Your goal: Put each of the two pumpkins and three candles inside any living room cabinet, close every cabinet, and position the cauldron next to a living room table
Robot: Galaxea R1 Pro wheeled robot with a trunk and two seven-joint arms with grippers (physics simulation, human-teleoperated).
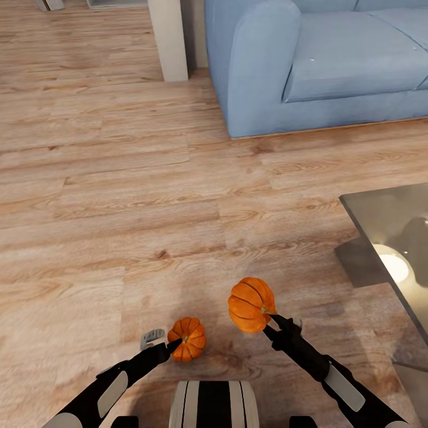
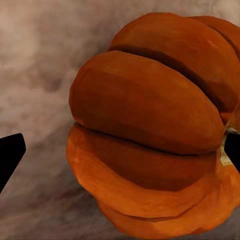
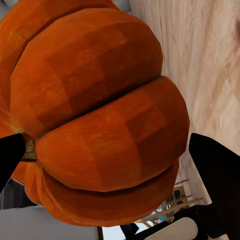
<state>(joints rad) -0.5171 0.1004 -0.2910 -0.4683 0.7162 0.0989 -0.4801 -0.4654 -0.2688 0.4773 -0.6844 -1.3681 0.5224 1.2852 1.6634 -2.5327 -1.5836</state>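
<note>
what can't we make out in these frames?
- Blue fabric sofa: cut off by head view's top and right edges.
- Grey glass-top table: mostly beyond the right edge.
- Left gripper contact: the small orange ribbed pumpkin hides it.
- Scene beyond the right-hand orange pumpkin: blocked in the right wrist view.

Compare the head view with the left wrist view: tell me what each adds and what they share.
Head view alone: the blue sofa, the glass table, the wood floor, and the right tool holding a second pumpkin. Left wrist view alone: close detail of the ribs and the dark fingertips on either side. Shared: the left tool gripping its pumpkin.
</note>
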